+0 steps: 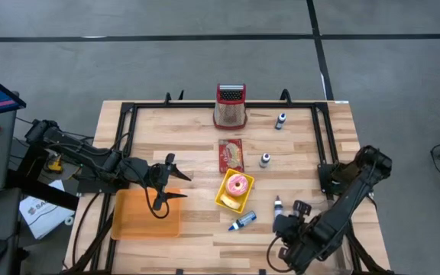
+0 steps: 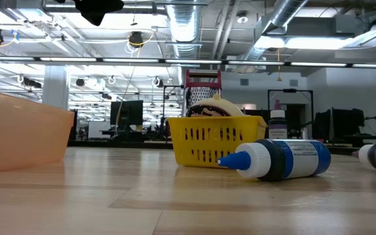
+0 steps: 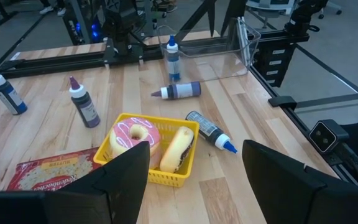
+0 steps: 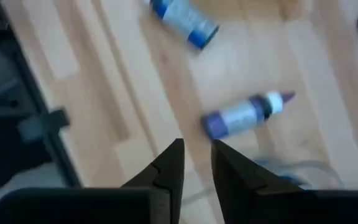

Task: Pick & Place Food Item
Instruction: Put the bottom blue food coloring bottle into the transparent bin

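The yellow basket (image 1: 234, 192) sits mid-worktop (image 1: 197, 130), holding a pink-iced donut (image 1: 238, 184) and a cream pastry (image 3: 176, 148). Left of the basket, the left claw (image 1: 173, 187) hangs wide and empty above an orange tray (image 1: 145, 214). Right of the basket, the right claw (image 4: 196, 163) points down, fingers narrow and empty, near a purple-capped bottle (image 4: 244, 114) lying flat.

Five bottles (image 1: 242, 221) (image 1: 278, 205) (image 1: 265, 160) (image 1: 281, 121), two doughnuts (image 1: 238, 185) (image 3: 176, 148), one yellow basket (image 1: 224, 200), one orange tray (image 1: 137, 221), one grater (image 1: 231, 105), one packet (image 1: 231, 155).
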### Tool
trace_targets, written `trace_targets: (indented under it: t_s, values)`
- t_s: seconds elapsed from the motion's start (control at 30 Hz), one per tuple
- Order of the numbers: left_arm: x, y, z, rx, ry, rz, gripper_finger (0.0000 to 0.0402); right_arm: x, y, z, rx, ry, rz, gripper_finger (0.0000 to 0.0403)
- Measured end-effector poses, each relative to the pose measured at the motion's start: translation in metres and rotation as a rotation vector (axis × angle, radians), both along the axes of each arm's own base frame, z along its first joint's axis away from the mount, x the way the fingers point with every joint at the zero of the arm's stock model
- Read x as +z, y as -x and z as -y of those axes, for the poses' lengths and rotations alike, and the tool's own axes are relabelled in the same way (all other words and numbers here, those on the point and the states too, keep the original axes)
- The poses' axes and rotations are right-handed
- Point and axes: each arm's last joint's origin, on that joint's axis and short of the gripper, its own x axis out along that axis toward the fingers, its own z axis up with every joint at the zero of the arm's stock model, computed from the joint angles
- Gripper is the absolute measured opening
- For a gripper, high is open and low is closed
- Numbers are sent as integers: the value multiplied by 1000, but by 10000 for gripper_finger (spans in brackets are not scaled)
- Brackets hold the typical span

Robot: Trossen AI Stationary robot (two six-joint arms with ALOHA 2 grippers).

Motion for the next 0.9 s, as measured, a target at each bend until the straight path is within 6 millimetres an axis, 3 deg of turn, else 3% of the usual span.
trace_targets:
  t_s: [0.33, 0.5, 0.67, 0.9]
  values:
    - [-2, 1, 0, 2, -4, -17, 250, -9, -35, 6, 154, 43, 86, 132]
    - [-2, 1, 0, 4, -8, -25, 250, -19, -61, 5, 409, 134, 142, 153]
    - [-3, 1, -1, 6, -9, -27, 250, -47, -81, 1, 634, 194, 64, 155]
    - [-3, 1, -1, 7, -5, -29, 250, -86, -109, -7, 679, 194, 87, 155]
